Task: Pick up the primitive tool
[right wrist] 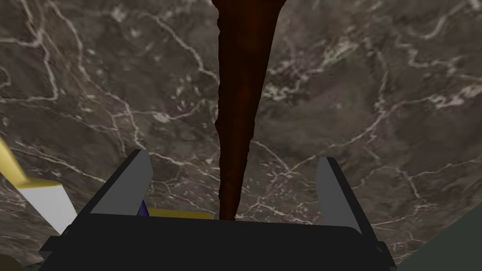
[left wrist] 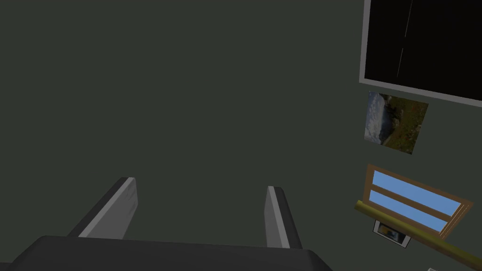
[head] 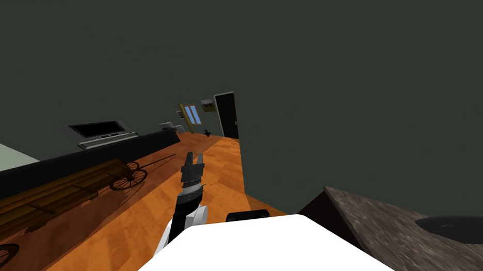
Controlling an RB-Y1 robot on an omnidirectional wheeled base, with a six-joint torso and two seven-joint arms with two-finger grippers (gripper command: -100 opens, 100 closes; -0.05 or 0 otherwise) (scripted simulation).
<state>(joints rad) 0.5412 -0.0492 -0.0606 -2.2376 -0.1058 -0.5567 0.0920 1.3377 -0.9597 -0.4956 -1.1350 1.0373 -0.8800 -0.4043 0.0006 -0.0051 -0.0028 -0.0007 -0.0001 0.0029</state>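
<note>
Both fingers (right wrist: 124,186) of the right gripper (right wrist: 234,159) are seen spread wide, nothing held; the primitive tool (right wrist: 242,70), a dark reddish-brown tapering stick, lies on the marbled surface (right wrist: 376,94) with its thin end lined up between them. Step judged: final approach, grasp not yet made. Next, the fingers would need to be lowered astride the shaft and closed squarely. A yellow-and-white object (right wrist: 42,197) is noted just beside one finger. No container is made out; a dark oval (head: 462,229) farther along the surface cannot be identified. Left gripper (left wrist: 201,186) is held out over the orange floor (head: 137,235), fingers apart, empty.
</note>
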